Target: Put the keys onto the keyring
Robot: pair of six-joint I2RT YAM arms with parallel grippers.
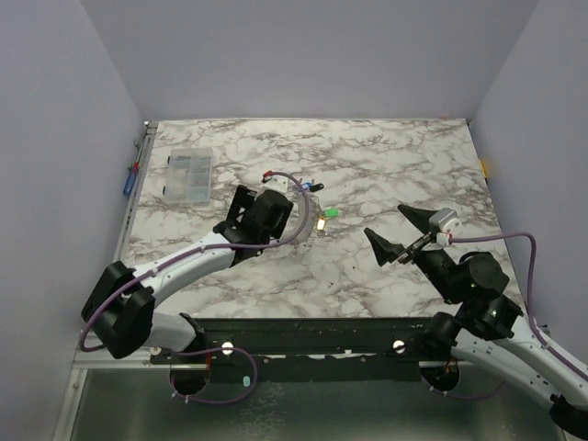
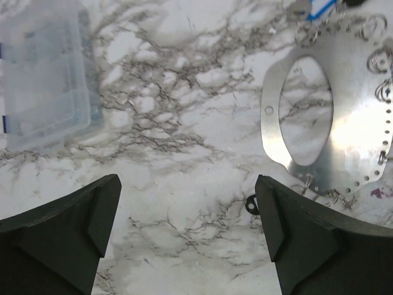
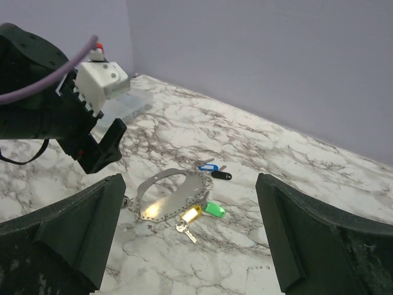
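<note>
My left gripper (image 2: 187,193) hangs spread wide and empty over the table's middle. The keyring (image 2: 359,117) lies flat just right of it, long axis running toward the far edge, with the keys (image 3: 190,214) clustered at its rim. My right gripper (image 1: 397,230), also spread, is well apart.

Left wrist view: keyring (image 2: 359,117), ahead and right of the left gripper (image 2: 187,187), runs off the right edge, and its rim there washes out in glare. Box (image 2: 46,80), ahead-left, is cut by the left and top edges, contents too hazy to read. Keys (image 2: 319,9) sit at the top edge, only slivers showing.

Right wrist view: both fingers (image 3: 67,227) of the right gripper (image 3: 189,184) are cut at the bottom edge.

Top view: keyring is partly hidden beside the left gripper, behind the cable (image 1: 305,200). Keys too small to count.
</note>
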